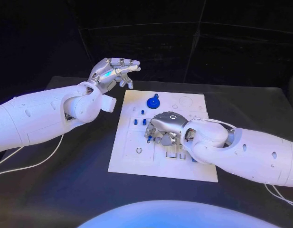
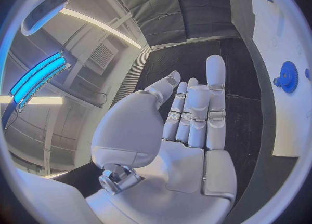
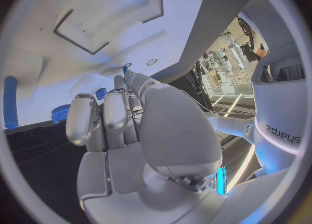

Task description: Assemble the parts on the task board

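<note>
Right robot hand [image 1: 165, 127] hovers fingers-down over the white board [image 1: 134, 161], grip unclear; left robot hand [image 1: 113, 72] hovers empty, fingers loosely spread, above the worktop [image 1: 64, 190]; blue gear [image 1: 152, 101] on board.

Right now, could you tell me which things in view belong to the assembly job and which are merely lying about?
Job:
task board
blue gear
small blue pegs
right hand, over the board
left hand, raised, empty

Lying about:
white cable
black table
</note>
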